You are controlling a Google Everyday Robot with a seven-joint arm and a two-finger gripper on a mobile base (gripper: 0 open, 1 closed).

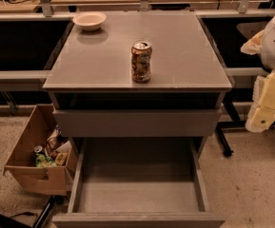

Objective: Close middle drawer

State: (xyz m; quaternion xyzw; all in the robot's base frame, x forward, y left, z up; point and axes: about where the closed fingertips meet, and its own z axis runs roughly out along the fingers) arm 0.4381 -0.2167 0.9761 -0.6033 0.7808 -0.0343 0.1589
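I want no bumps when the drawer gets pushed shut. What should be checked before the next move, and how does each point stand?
1. Middle drawer pulled far out, so a push is needed: ok.
2. Drawer's inside bare, nothing to jam: ok.
3. Gripper lined up with the drawer's front: not ok; it is off to the right, apart from it.
4. Can upright on the top, out of the path: ok.
5. Box on the floor clear of the drawer's left wall: cannot tell.
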